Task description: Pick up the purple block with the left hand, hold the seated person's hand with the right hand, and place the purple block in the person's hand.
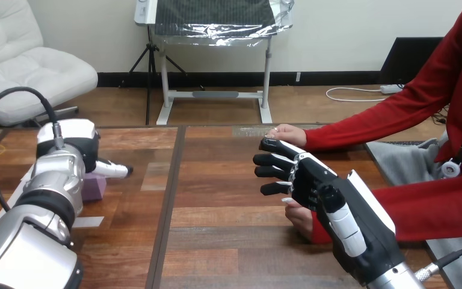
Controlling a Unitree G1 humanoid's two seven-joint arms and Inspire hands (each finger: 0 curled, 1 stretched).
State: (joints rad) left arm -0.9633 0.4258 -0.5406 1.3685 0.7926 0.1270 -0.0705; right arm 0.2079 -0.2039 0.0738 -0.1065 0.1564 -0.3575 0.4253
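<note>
Head view looks down on the wooden worktop (pixel 228 241), the biggest thing here, running from 9 o'clock across to 3 o'clock. Next in size is the robot's left arm (pixel 24 241), which rises from 7 o'clock and ends in the left hand (pixel 72 141) out at about 9 o'clock. That hand sits over and against the task's thing, and I cannot tell whether it has closed on it. The right hand (pixel 313 180) comes up from 5 o'clock. Its fingers (pixel 272 160) are straight, a little spread, and point toward 9 o'clock, curled round nothing. The person's nearer hand (pixel 301 220) lies on the worktop under the right hand's palm, and whether the two touch is not clear. The person's farther hand (pixel 287 133) rests at the 12 o'clock side of the robot's fingertips, close by them. Smallest is the purple block (pixel 94 188), standing on the worktop at the 5 o'clock side of the left hand, partly hidden by the wrist. It looks like a small, stiff, light piece with flat, rather smooth faces. Pinching two opposite side faces near mid-height should hold it best, since a grip on a corner could let it slip.
</note>
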